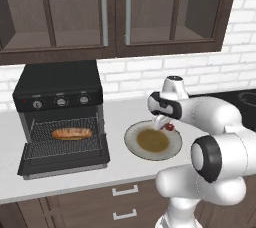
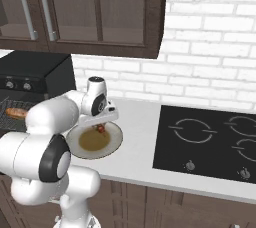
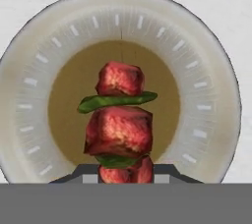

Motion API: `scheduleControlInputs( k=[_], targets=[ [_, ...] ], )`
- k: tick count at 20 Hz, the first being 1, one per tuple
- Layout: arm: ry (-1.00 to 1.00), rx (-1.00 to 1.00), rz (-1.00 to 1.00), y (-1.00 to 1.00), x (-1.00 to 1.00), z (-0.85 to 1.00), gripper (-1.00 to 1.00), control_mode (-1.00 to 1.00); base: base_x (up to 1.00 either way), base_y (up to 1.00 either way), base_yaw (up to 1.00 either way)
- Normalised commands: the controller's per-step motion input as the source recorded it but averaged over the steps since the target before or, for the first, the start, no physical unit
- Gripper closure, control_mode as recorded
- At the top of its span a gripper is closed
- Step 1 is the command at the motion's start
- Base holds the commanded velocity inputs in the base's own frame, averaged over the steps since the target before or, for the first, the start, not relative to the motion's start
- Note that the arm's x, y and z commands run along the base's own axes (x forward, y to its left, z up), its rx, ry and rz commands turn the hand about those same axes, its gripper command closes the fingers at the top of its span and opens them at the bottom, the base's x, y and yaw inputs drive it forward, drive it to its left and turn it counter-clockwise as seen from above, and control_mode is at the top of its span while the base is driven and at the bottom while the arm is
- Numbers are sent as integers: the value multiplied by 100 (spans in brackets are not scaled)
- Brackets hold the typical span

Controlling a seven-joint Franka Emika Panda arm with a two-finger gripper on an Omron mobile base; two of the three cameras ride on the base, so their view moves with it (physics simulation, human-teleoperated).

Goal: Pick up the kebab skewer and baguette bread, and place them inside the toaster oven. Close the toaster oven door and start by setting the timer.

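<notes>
The kebab skewer point(image 3: 119, 120), red chunks with green pieces between, hangs just above the plate point(image 3: 206, 120), held by my gripper point(image 3: 123, 173), which is shut on its lower end. From the left base view the skewer point(image 1: 168, 127) shows under my hand over the plate's point(image 1: 132, 142) right rim. The baguette bread point(image 1: 72, 133) lies on the wire rack inside the black toaster oven point(image 1: 58, 88). The toaster oven door point(image 1: 65, 162) is dropped open flat. In the right base view the skewer point(image 2: 101, 129) sits below my hand above the plate point(image 2: 115, 139).
Three silver knobs point(image 1: 61, 102) line the oven's front panel. Dark wall cabinets point(image 1: 115, 12) hang above the counter. A black cooktop point(image 2: 210, 144) lies to the right of the plate. White brick wall stands behind.
</notes>
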Motion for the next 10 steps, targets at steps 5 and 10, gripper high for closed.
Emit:
scheduleControlInputs(
  k=[5, 10],
  targets=[
    [-3, 0, 17, 21, -51, 75, 100, -100, 0, 0, 0],
    [-6, -2, 15, 48, -35, 65, 100, -100, 0, 0, 0]
  ],
)
